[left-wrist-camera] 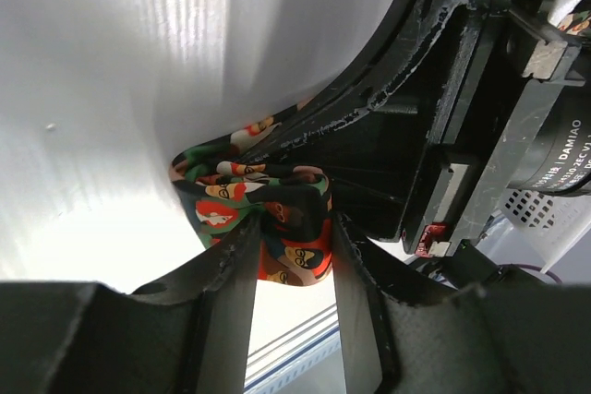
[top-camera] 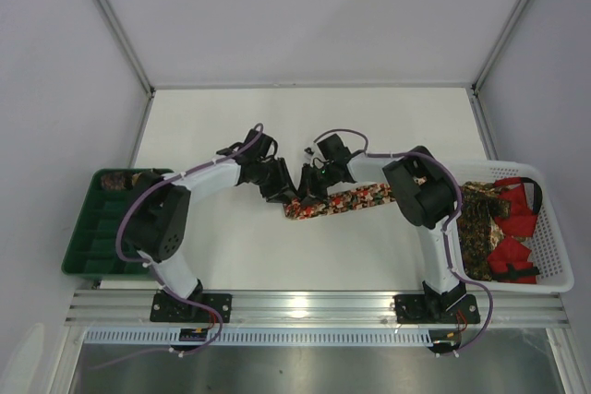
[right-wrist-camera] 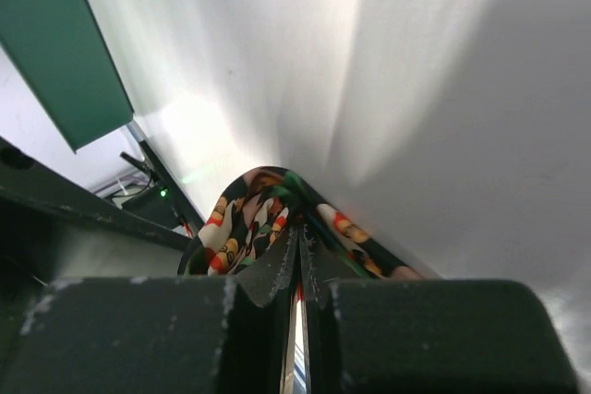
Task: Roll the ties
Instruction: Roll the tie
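One tie [top-camera: 355, 198], dark with red, green and gold figures, lies across the table's middle, its left end bunched up. My left gripper [top-camera: 284, 196] stands at that end. In the left wrist view the rolled end of the tie [left-wrist-camera: 249, 186] fills the gap between its fingertips [left-wrist-camera: 294, 228], and the fabric touches both. My right gripper [top-camera: 314, 189] is just to the right of it. The right wrist view shows it [right-wrist-camera: 297, 232] shut on a raised fold of the tie [right-wrist-camera: 235, 219]. More ties [top-camera: 480, 228] lie heaped in the basket.
A white mesh basket [top-camera: 554, 228] stands at the table's right edge, holding patterned and red fabric. At the left edge a green compartment tray [top-camera: 92, 237] carries a rolled tie [top-camera: 115, 179] in its far corner. The right gripper's black body [left-wrist-camera: 443, 136] crowds the left wrist view.
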